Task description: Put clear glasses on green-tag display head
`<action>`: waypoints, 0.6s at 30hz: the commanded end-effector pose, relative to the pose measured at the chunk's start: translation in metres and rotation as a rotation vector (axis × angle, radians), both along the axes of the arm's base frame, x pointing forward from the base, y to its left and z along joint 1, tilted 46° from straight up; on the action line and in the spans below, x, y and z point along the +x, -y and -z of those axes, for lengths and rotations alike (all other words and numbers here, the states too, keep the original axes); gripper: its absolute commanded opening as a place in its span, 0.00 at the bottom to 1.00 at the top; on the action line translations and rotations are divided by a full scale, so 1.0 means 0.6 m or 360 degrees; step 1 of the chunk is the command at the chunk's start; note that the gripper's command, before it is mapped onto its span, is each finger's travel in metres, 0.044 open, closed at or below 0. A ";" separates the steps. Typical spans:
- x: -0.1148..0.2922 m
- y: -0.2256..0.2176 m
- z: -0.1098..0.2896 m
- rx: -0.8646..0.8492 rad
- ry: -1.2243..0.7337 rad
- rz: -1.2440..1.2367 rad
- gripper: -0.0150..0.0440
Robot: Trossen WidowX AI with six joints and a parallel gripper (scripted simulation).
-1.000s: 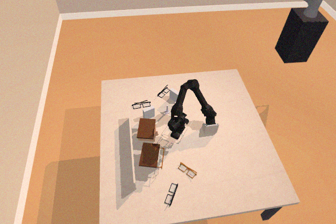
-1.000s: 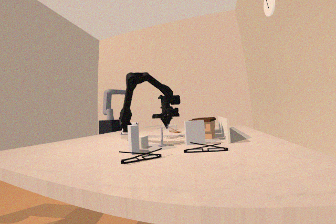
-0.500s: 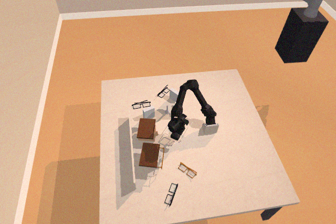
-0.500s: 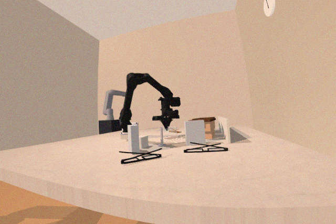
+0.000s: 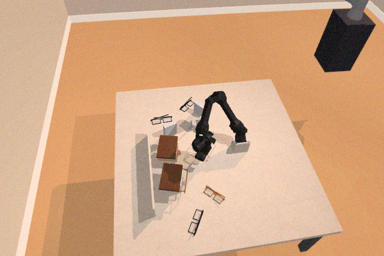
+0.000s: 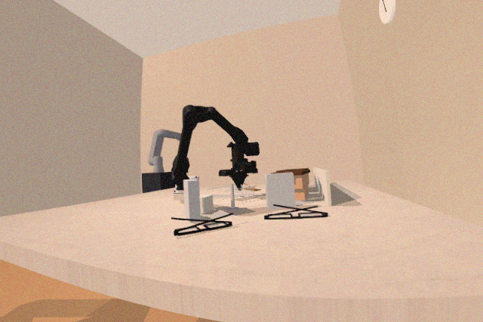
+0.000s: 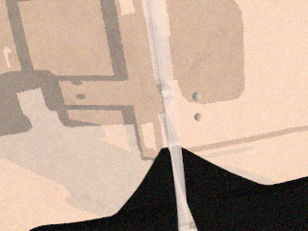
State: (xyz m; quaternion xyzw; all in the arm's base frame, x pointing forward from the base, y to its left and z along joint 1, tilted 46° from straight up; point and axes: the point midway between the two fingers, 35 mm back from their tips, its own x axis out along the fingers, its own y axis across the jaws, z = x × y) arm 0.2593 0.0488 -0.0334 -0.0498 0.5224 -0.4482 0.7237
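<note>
My gripper (image 6: pixel 239 188) (image 7: pixel 171 153) is shut on the clear glasses (image 7: pixel 162 53), held above the table. In the wrist view they show edge-on as a pale bar running up from between the fingertips. In the top view only thin pale lines show around the gripper. One brown-topped head (image 5: pixel 167 147) stands left of the gripper, apart from it. The other brown-topped head (image 5: pixel 171 176) stands in front of it and wears amber glasses (image 5: pixel 186 178). No green tag shows, so I cannot tell which head bears it.
A long pale panel (image 5: pixel 144 178) stands behind the heads. Pale blocks (image 5: pixel 170 128) (image 6: pixel 280 189) (image 6: pixel 192 198) and a thin post (image 6: pixel 232 196) stand near the arm. Black glasses (image 5: pixel 161 120) (image 5: pixel 195 222) (image 6: pixel 202 227) and folded amber glasses (image 5: pixel 213 194) lie on the table.
</note>
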 end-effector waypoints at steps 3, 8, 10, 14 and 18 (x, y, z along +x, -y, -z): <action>-0.004 0.011 0.007 -0.0017 -0.0010 -0.0008 0.25; -0.005 0.016 0.011 -0.0018 -0.0010 -0.0008 0.25; -0.006 0.018 0.012 -0.0019 -0.0010 -0.0008 0.25; -0.002 0.013 0.010 -0.0004 -0.0001 0.0001 0.30; -0.002 0.013 0.010 -0.0004 -0.0001 0.0001 0.44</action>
